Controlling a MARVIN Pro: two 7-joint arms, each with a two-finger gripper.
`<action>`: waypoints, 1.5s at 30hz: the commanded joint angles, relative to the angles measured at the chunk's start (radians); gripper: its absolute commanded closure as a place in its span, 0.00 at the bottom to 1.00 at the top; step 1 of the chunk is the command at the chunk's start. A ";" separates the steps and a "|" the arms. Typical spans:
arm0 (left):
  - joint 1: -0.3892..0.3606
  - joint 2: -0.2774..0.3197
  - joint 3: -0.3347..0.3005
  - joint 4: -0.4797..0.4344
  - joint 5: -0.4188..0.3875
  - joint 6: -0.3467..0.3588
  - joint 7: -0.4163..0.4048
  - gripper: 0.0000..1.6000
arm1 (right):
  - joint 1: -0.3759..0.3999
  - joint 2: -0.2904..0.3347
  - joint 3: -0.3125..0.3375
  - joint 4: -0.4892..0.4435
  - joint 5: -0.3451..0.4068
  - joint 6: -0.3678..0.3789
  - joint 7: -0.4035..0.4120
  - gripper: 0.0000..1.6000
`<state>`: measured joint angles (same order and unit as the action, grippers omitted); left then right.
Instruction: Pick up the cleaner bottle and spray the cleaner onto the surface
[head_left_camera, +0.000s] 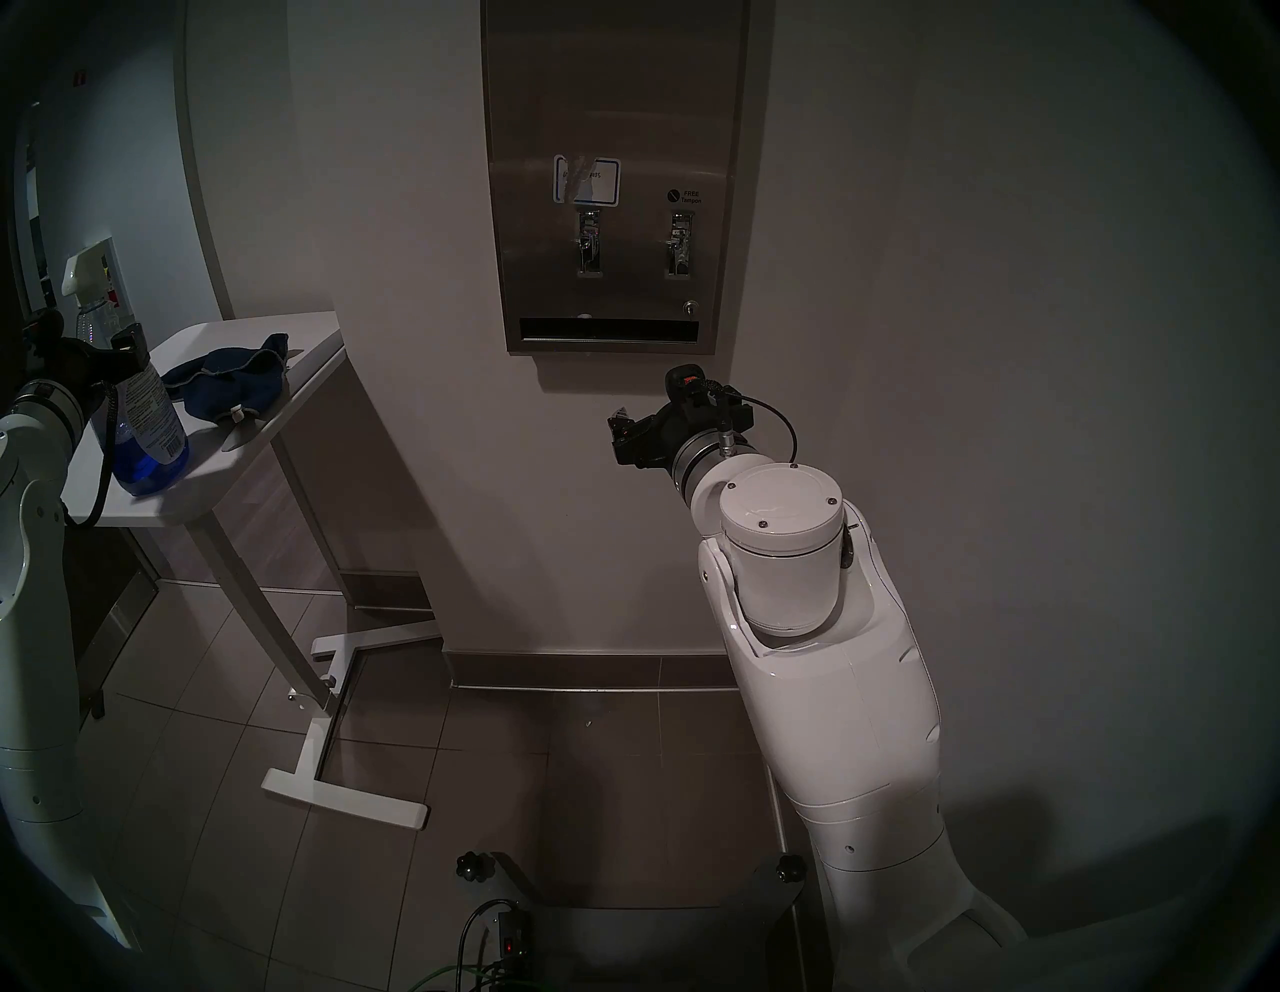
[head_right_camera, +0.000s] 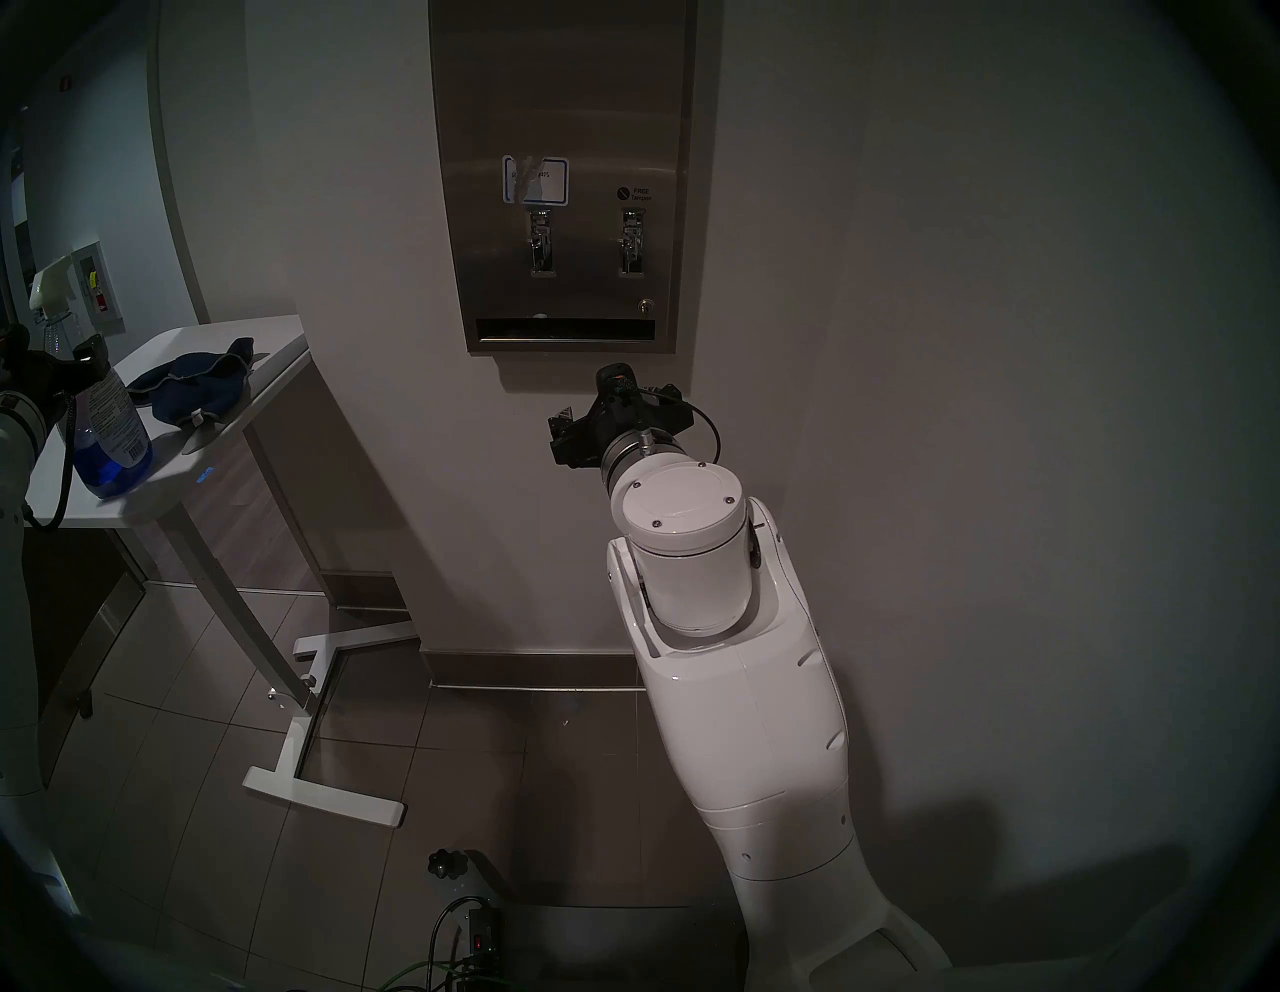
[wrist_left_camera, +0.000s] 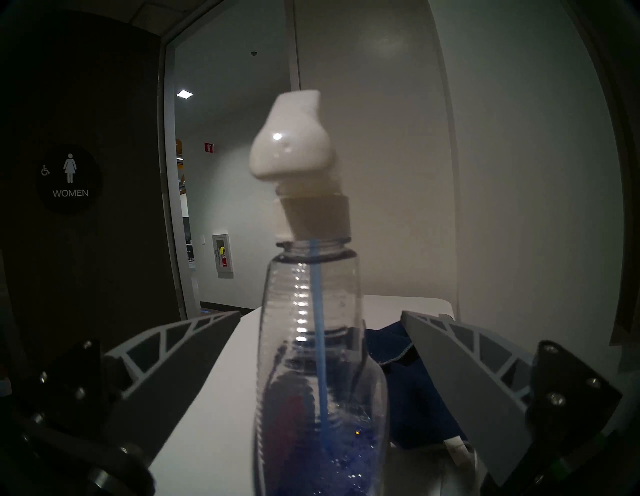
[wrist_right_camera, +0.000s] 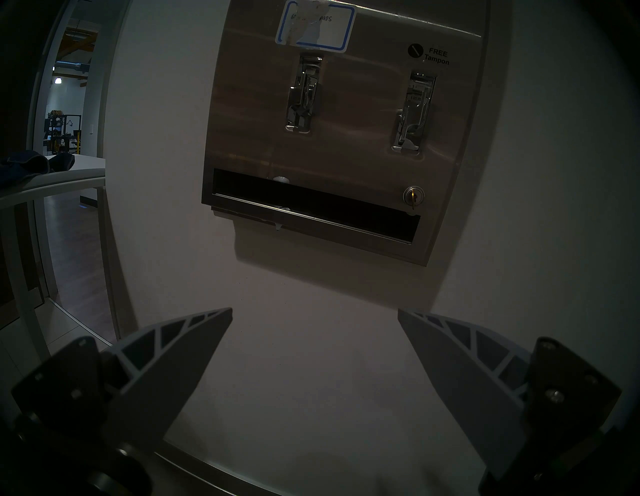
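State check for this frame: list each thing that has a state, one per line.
cleaner bottle: upright on the white table, partly filled with blue liquid, not gripped
left gripper: open, fingers either side of the bottle
right gripper: open, empty, facing the wall below the dispenser
steel dispenser: sticker torn, slot open and dark
blue cloth: crumpled on the table

You see dark blue cloth crumpled on white desk at left of frame; WOMEN sign at left in left wrist view.
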<state>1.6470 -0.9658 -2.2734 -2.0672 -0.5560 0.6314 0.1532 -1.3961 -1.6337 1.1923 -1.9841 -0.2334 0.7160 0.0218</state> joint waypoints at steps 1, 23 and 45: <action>-0.052 0.038 0.006 0.014 -0.008 -0.034 -0.015 0.00 | 0.022 -0.002 0.001 -0.034 -0.002 -0.006 0.000 0.00; -0.095 0.047 0.068 0.071 -0.012 -0.028 0.011 0.71 | 0.022 -0.002 0.001 -0.034 -0.002 -0.006 0.000 0.00; -0.150 0.041 0.117 0.051 -0.014 -0.132 0.020 1.00 | 0.022 -0.003 0.001 -0.032 -0.002 -0.007 -0.001 0.00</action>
<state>1.5703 -0.9488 -2.1784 -1.9731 -0.5581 0.5613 0.1902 -1.3964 -1.6337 1.1921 -1.9842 -0.2334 0.7163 0.0214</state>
